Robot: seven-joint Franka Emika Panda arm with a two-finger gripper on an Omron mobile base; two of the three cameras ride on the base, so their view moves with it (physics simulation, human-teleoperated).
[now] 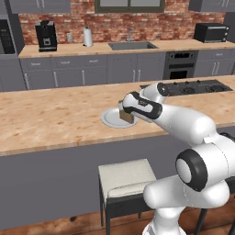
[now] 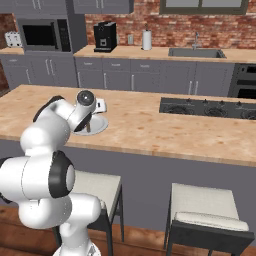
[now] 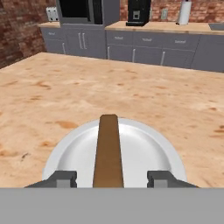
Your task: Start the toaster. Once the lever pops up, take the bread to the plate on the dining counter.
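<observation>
In the left base view, mid-frame, the bread [image 1: 126,116] stands on edge on the round white plate [image 1: 111,119] upon the wooden dining counter [image 1: 55,117], a stool [image 1: 126,176] below. In the hand view the gripper [image 3: 110,178] straddles the brown slice, fingers [image 3: 65,178] apart, clear of it; the boxy toaster [image 3: 52,13] sits upper left.

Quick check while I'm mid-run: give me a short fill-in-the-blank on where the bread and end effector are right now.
1. The bread stands on edge over the round white ____.
2. The plate sits on the light ____ dining counter.
3. The fingers of the end effector stand apart from the bread, so the end effector is ____.
4. Below the counter edge is a cushioned ____.

Missing words: plate; wooden; open; stool
</observation>
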